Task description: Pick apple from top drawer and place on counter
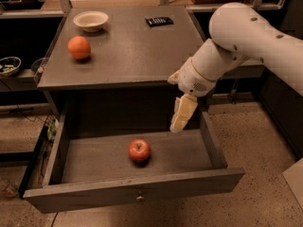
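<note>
The red apple lies in the middle of the open top drawer, which is pulled out from under the counter. The drawer's knob shows at the centre of its front panel. My gripper hangs from the white arm at the right, pointing down over the drawer's right part. It is above and to the right of the apple and does not touch it. It holds nothing.
An orange, a white bowl and a small dark flat object sit on the counter. Dark shelves flank the cabinet; a bowl stands on the left shelf.
</note>
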Robot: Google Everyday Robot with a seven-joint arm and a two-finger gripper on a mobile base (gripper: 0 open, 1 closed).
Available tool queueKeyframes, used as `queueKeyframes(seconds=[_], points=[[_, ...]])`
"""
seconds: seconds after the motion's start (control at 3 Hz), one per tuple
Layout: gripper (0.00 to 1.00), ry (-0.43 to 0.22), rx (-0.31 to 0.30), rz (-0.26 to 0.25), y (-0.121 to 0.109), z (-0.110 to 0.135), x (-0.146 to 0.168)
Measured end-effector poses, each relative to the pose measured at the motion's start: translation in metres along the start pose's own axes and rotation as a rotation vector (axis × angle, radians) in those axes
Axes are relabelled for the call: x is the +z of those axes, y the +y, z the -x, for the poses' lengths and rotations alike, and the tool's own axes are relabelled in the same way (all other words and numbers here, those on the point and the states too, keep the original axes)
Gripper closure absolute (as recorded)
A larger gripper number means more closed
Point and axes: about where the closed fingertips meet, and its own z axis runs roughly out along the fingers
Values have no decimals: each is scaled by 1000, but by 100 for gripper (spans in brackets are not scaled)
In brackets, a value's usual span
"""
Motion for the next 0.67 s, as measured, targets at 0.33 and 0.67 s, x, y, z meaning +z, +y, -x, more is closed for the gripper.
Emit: queueKeyframes(seconds=[0.33,0.67], points=[[0,0,0,0,0,0,0],[0,-23,15,14,11,-1,10]])
